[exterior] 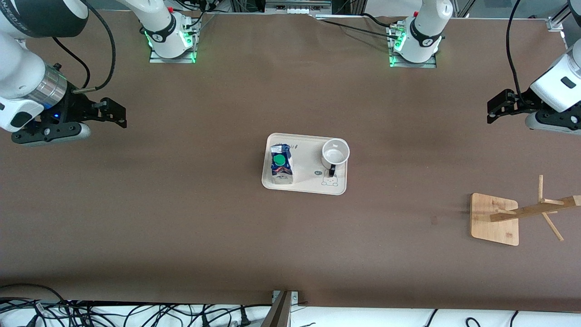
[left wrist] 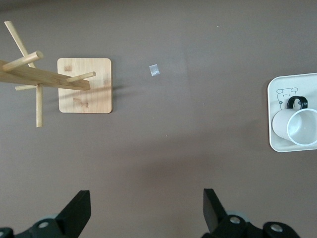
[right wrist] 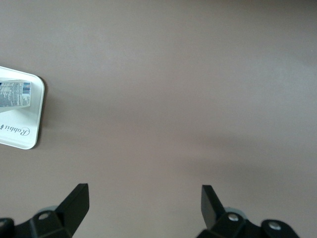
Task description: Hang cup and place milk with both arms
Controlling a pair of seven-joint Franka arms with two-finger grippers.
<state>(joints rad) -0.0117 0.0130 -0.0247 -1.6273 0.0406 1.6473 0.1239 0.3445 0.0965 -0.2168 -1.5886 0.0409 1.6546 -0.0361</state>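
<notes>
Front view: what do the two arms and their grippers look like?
Both arms are white with dark grey joints. The right arm has a silver wrist band and a black cable. The right gripper and left gripper are black with two fingers; the bases glow green.

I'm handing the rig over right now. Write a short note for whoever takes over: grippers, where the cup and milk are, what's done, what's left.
Left gripper: open, empty, up over bare table at the left arm's end, waiting.
Right gripper: open, empty, over bare table at the right arm's end.
Cup: upright on the tray in the middle of the table, handle toward the front camera.
Milk: on the same tray, toward the right arm's end, apart from the cup.
Wooden rack: toward the left arm's end, nearer the front camera than the tray, pegs bare.
Done: nothing yet.
Left: hang the cup on the rack; place the milk.
</notes>
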